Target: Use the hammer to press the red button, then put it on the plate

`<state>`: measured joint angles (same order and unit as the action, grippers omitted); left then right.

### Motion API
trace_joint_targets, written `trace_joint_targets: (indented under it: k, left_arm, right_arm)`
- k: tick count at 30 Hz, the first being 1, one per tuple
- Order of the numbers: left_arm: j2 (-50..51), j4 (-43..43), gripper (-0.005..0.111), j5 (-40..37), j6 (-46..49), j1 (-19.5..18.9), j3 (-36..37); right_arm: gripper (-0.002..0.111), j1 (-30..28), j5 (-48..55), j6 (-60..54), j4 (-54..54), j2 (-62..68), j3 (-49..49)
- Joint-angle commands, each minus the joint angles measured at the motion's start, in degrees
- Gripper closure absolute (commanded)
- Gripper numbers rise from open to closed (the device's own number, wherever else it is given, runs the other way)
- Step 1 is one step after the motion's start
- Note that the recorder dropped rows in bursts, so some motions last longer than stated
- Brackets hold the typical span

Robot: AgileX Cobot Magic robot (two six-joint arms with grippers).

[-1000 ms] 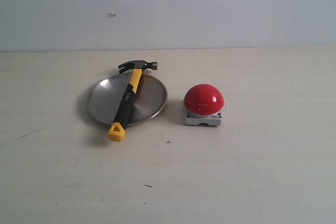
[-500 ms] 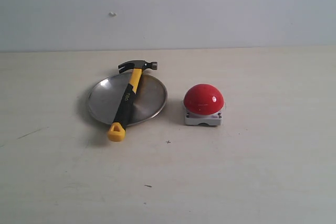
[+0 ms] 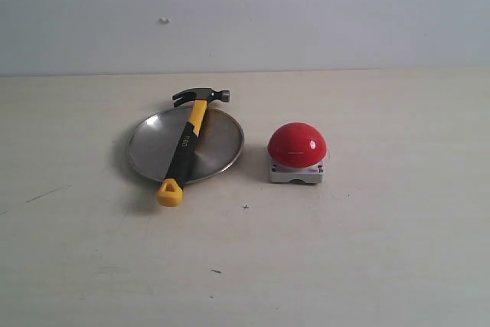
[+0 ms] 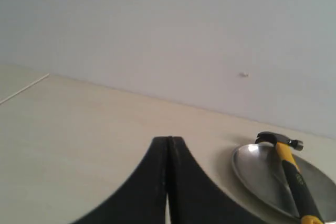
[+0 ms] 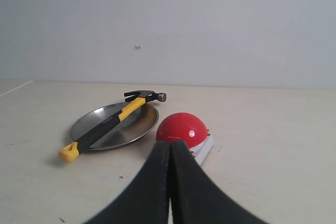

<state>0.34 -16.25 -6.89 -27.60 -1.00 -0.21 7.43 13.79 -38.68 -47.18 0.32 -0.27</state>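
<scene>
The hammer [image 3: 187, 143] lies across the silver plate [image 3: 218, 147], its dark head past the far rim and its yellow looped end over the near rim. Right of the plate sits the red button [image 3: 297, 145] on its grey base. No gripper appears in the exterior view. My left gripper [image 4: 168, 140] is shut and empty, well away from the plate [image 4: 257, 174] and hammer [image 4: 291, 174]. My right gripper [image 5: 171, 143] is shut and empty too, held in front of the red button [image 5: 181, 128], with the hammer [image 5: 105, 124] and plate [image 5: 136, 127] beyond.
The pale wooden table [image 3: 367, 258] runs back to a plain grey wall [image 3: 306, 13]. A few small dark marks dot the tabletop near its front.
</scene>
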Motion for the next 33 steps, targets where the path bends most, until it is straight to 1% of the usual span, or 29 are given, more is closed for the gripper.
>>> trace_joint_targets:
  k: [1,4,5,33]
  left_arm:
    - [-0.34,0.00,0.107,-6.37,0.90,-0.18,0.21]
    - [-0.34,0.00,0.107,-11.47,1.02,-0.18,0.21]
    - [-0.34,0.00,0.107,-11.80,1.02,-0.18,0.21]
    - [-0.34,-0.14,0.107,-11.78,1.02,-0.18,0.21]
  right_arm:
    - [0.108,0.19,-0.22,-0.31,0.23,0.12,0.27]
    - [0.108,0.19,-0.22,-0.31,0.23,0.12,0.27]
    - [0.108,0.19,-0.22,-0.31,0.23,0.12,0.27]
    - [0.108,0.19,-0.22,-0.31,0.23,0.12,0.27]
